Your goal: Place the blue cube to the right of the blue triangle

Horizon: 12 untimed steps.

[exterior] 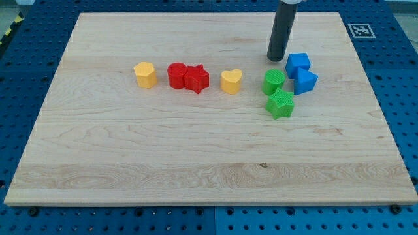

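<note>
Currently 8 blocks on the table (98, 163): 2 blue, 2 green, 2 red, 2 yellow. Blue cube (298, 64) sits touching the far side of the blue triangle (305, 81), right of centre. My tip (276, 58) rests just left of the blue cube, beyond the green blocks. No end effector jaws, bare rod. Fiducial tag (360, 29) far right corner, unreadable.
</note>
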{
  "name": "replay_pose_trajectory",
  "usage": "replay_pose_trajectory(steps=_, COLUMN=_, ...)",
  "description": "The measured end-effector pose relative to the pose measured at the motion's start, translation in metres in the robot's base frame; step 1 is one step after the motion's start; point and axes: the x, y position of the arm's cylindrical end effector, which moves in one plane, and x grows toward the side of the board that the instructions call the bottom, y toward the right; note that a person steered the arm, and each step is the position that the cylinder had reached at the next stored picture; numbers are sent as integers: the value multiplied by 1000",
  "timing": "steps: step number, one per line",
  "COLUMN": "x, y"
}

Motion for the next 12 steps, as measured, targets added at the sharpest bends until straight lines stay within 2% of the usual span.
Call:
replay_pose_trajectory(steps=3, x=16, y=8)
replay_pose_trajectory(steps=8, x=17, y=101)
replay_pose_trajectory(steps=10, x=18, y=109)
replay_pose_trajectory(steps=12, x=47, y=109)
